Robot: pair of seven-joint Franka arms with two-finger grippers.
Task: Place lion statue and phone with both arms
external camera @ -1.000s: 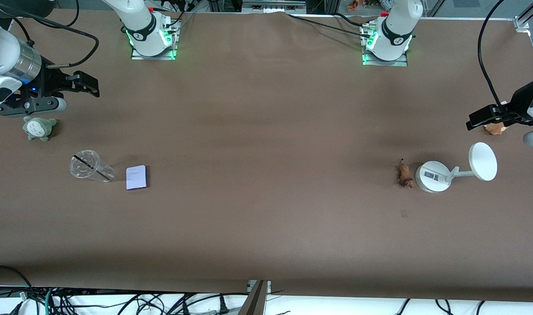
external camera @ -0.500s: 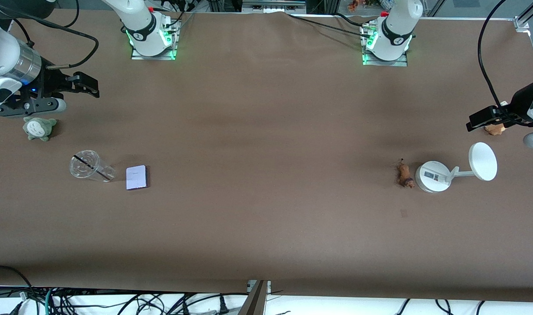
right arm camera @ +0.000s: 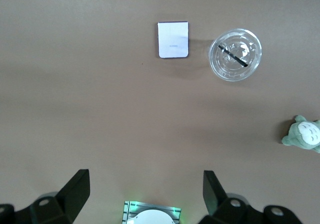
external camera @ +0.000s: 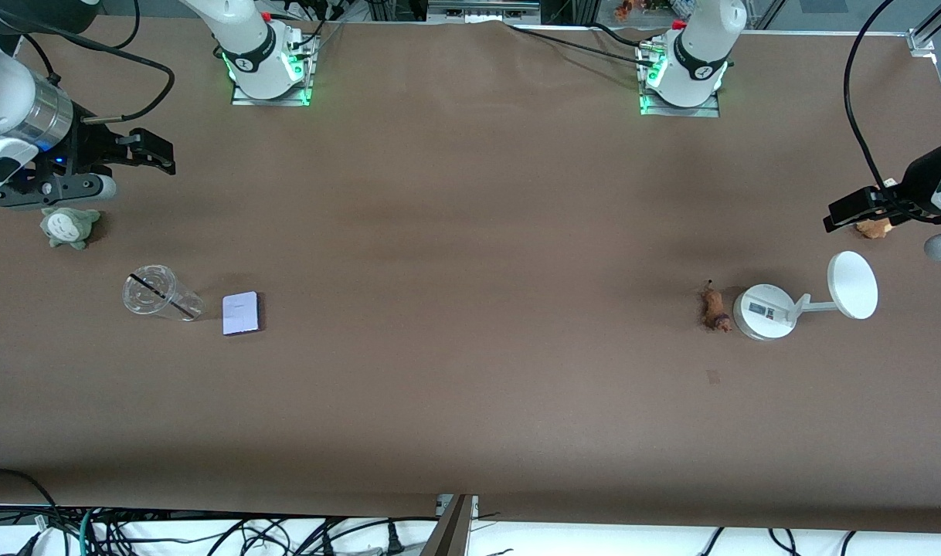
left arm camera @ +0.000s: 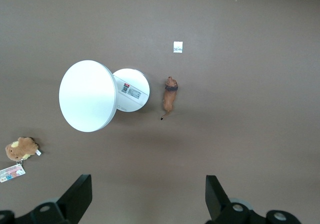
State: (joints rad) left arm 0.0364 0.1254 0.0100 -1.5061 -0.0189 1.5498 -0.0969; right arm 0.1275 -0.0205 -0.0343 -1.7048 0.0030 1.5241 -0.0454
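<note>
Brown table (external camera: 470, 232): 2 grippers, left gripper (left arm camera: 145, 196) and right gripper (right arm camera: 142, 194), are held apart, empty. Lion statue (external camera: 715, 308), judged light and rigid, is best pinched mid-body; phone (external camera: 241, 313), thin and slippery, across its edges.

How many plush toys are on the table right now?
2. A grey-green plush sits at the right arm's end, farther from the front camera than the clear cup. A brown plush sits at the left arm's end, partly hidden under the left end effector.

brown table (external camera: 470, 232), phone (external camera: 242, 313), cup (external camera: 160, 293), lion statue (external camera: 715, 308), stand (external camera: 779, 307), plushes
</note>
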